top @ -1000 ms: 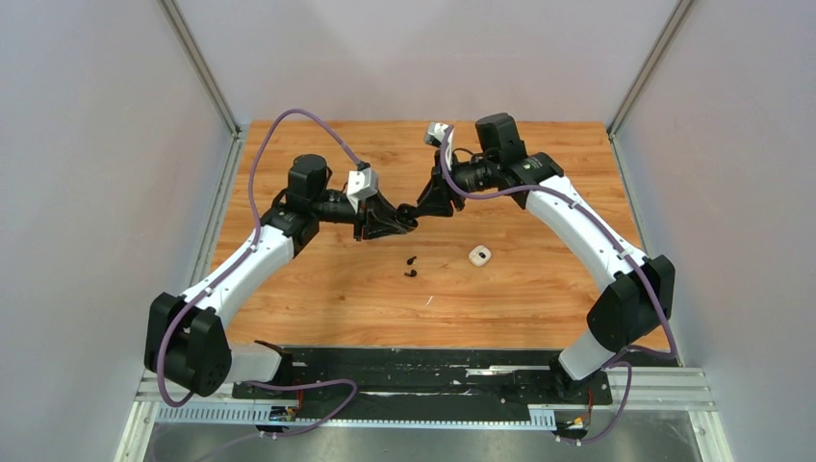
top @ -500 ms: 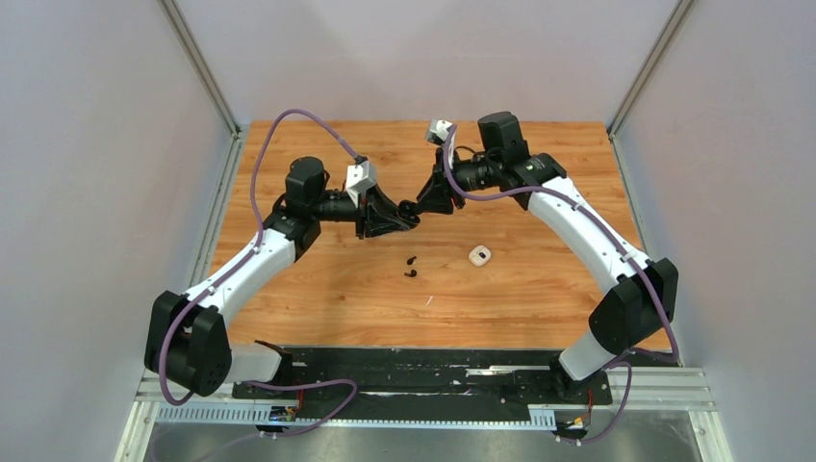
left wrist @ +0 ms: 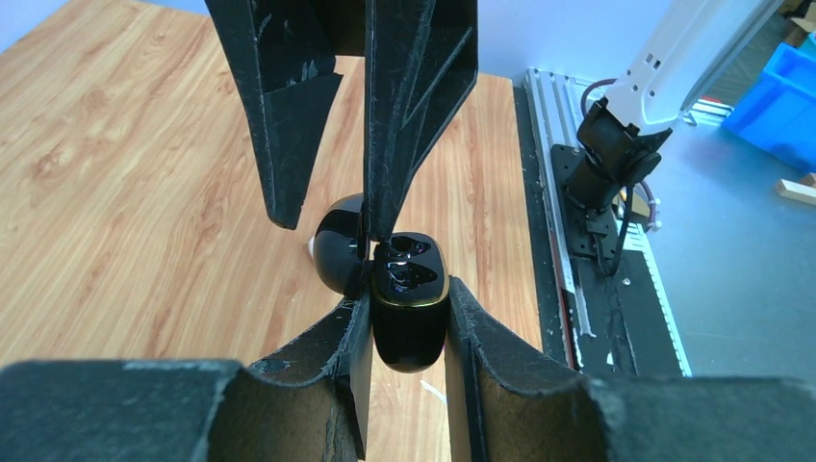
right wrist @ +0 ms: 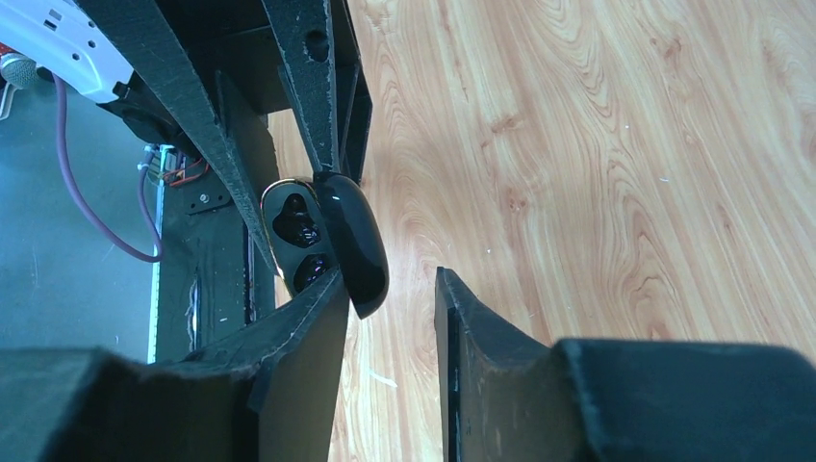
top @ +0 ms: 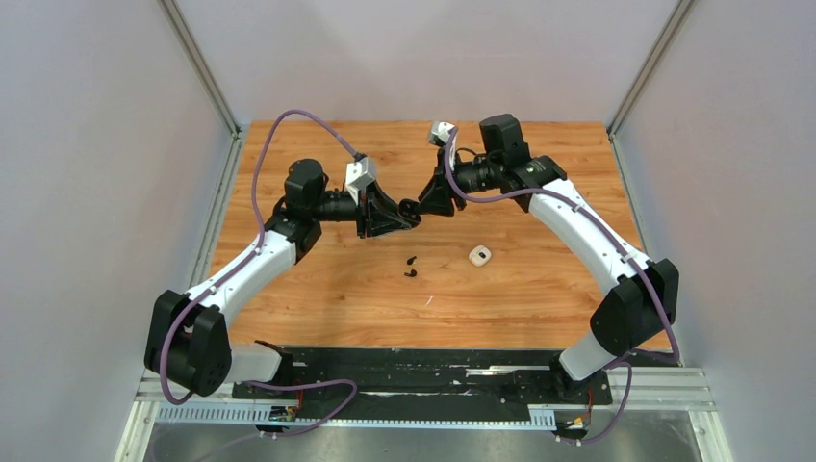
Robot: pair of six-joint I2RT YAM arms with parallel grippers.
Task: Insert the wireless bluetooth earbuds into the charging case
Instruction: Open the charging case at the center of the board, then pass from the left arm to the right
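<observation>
**Case clamped in left gripper, lid open at the right gripper's fingers**

The left gripper (left wrist: 406,294) is clamped on the black case (left wrist: 409,332), one finger pressed on each side of the body just under its gold rim. The case is held up off the worktop (left wrist: 125,173), with its open top facing the right gripper (right wrist: 387,279). Two dark wells show in that top.

The lid (left wrist: 337,248) is swung open to one side of the body, on the far side of the left gripper's fingertips. The right gripper meets the left one tip to tip, with its jaws apart. One of its fingers (left wrist: 414,106) is wedged in the gap between lid and body. The other stands on the outer side of the lid, apart from it. In the right wrist view the lid rests against one finger and a clear gap separates it from the other, so nothing is pinched there.

Two black earbuds (top: 411,267) lie close together on the worktop, near the spot under the joined grippers and on the side toward the arm bases. A small white object (top: 479,255) lies further toward the right arm, on the base side of the right gripper; it is too small to make out
</observation>
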